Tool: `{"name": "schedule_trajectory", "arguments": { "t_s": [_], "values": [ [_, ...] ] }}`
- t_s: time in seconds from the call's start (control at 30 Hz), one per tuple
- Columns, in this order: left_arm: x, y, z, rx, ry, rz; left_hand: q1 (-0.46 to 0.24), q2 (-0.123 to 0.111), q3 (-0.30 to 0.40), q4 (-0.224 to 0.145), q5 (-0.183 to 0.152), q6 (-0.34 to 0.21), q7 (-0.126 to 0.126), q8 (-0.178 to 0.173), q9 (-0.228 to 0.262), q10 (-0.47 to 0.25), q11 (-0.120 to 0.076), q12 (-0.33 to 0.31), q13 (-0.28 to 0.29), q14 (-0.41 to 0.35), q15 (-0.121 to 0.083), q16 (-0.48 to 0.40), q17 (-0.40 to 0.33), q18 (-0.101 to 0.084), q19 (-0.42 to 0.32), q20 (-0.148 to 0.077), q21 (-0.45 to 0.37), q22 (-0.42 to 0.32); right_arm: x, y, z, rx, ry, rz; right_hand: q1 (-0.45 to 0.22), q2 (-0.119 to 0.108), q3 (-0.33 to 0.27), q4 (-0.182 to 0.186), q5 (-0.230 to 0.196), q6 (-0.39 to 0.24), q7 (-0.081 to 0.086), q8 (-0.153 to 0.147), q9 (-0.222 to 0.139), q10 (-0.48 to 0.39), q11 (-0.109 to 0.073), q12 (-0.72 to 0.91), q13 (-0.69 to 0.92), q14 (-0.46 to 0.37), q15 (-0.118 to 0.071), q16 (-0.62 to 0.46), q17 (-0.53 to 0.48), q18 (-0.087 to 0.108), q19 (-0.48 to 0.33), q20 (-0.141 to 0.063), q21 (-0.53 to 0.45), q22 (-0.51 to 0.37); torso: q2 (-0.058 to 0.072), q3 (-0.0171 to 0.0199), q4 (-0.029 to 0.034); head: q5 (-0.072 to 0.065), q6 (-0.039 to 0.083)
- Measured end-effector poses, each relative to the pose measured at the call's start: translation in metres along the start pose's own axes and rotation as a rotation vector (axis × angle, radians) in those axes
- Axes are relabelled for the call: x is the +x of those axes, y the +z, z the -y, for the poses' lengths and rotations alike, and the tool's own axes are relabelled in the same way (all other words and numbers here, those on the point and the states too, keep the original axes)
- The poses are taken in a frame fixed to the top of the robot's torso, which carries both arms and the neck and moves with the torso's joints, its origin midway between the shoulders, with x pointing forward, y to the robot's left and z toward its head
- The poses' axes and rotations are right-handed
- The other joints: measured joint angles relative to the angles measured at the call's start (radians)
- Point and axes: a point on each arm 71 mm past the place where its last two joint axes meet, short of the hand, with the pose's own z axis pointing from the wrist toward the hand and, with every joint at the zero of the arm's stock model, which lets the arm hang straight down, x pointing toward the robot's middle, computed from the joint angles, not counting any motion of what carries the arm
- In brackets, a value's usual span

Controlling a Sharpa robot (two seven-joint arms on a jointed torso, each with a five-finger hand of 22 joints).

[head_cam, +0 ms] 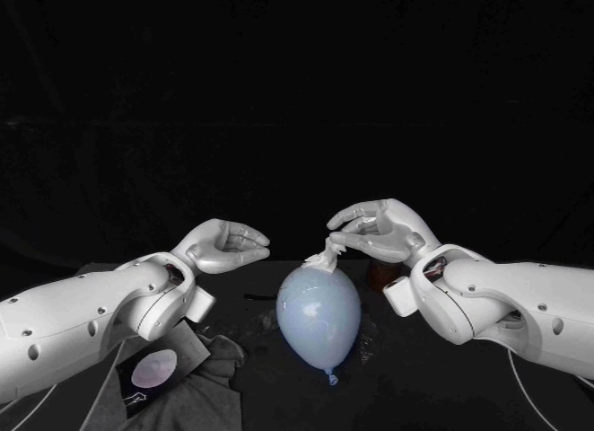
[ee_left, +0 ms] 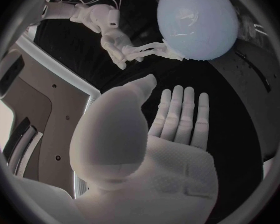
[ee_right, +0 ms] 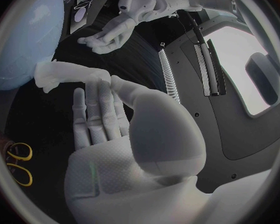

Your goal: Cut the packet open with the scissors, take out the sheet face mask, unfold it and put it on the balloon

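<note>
packet point(head_cam: 155, 368) lies on grey cloth point(head_cam: 222, 355) by the left arm. left hand point(head_cam: 226, 244) holds nothing, fingers loosely apart. right hand point(head_cam: 375, 232) pinches the bunched mask point(head_cam: 326, 256) (not spread out), which touches the far end of the balloon point(head_cam: 319, 310) mid-table. yellow-handled scissors point(ee_right: 20, 160) stand in a brown jar on the table point(head_cam: 414, 377).

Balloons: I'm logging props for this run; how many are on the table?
1. The pale blue balloon sits at the middle of the table, its far end by the right hand, which pinches the sheet face mask. Darkness could hide others.
</note>
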Motion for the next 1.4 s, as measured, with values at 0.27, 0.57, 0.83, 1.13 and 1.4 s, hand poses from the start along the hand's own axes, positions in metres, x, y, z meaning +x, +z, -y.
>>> {"name": "schedule_trajectory", "arguments": {
  "t_s": [0.27,0.57,0.83,1.13,1.4],
  "values": [
    [0.016,0.029,0.005,0.068,0.196,-0.007,0.1,0.074,-0.283,0.07,0.0,0.014,-0.009,-0.075,-0.073,-0.001,0.032,-0.098,-0.122,-0.03,0.03,-0.14,-0.138,-0.015,0.075,-0.001,-0.131,-0.12,0.001,0.002,0.0,-0.003,0.0,0.0,0.0,0.0,0.0,0.0,0.0,0.0,0.0,0.0,0.0,0.002,-0.001,0.0,0.0,0.0,0.0,0.0,0.0,0.0,0.0,0.0,0.0,0.0,0.001,0.0003,-0.0012,-0.002,-0.014],
    [0.034,0.054,0.009,0.081,0.341,-0.032,0.141,0.099,-0.416,0.14,0.0,0.037,0.013,-0.091,-0.094,0.007,0.031,-0.118,-0.136,-0.036,0.036,-0.188,-0.189,-0.015,0.11,-0.002,-0.168,-0.161,0.004,0.003,-0.001,-0.005,0.003,-0.004,0.001,0.001,-0.003,-0.003,-0.001,0.0,0.0,0.004,0.0,0.003,0.001,0.004,0.0,-0.001,0.002,0.004,0.001,-0.001,0.0,0.0,0.0,0.003,0.0,0.0015,-0.0019,-0.004,-0.022],
    [0.047,0.067,0.013,0.077,0.392,-0.055,0.14,0.11,-0.444,0.141,0.0,0.052,0.016,-0.091,-0.098,0.021,0.024,-0.118,-0.136,-0.035,0.036,-0.197,-0.201,-0.015,0.118,-0.003,-0.177,-0.172,0.006,0.003,-0.002,-0.006,0.006,-0.006,0.001,0.001,-0.003,-0.003,-0.004,0.0,0.0,0.004,0.0,0.004,0.001,0.004,0.0,-0.001,0.002,0.004,0.001,-0.001,0.0,0.0,0.0,0.003,0.0,0.0015,-0.0024,-0.007,-0.024],
    [0.059,0.076,0.017,0.068,0.408,-0.095,0.118,0.148,-0.459,0.142,0.0,0.068,0.014,-0.091,-0.103,0.03,0.022,-0.122,-0.136,-0.028,0.035,-0.209,-0.211,-0.015,0.128,-0.001,-0.189,-0.183,0.008,0.003,-0.002,-0.007,0.009,-0.01,0.001,0.001,-0.003,-0.003,-0.001,0.001,-0.001,0.004,0.0,0.001,-0.001,0.004,0.0,0.0,0.003,0.004,0.002,0.009,0.0,0.0,0.004,0.004,0.0,0.0015,-0.0021,-0.011,-0.031],
    [0.068,0.08,0.02,0.067,0.405,-0.143,0.116,0.167,-0.459,0.142,0.0,0.084,0.005,-0.091,-0.107,0.034,0.019,-0.122,-0.136,-0.025,0.032,-0.215,-0.218,-0.015,0.133,-0.003,-0.195,-0.19,0.008,0.003,-0.003,-0.007,0.01,-0.01,0.001,0.001,-0.003,-0.003,0.0,0.001,-0.001,0.004,0.0,0.001,-0.001,0.004,0.0,-0.002,0.001,0.004,0.002,0.008,0.0,0.0,0.004,0.006,0.0,0.0016,-0.0019,-0.013,-0.037]
  ]
}}
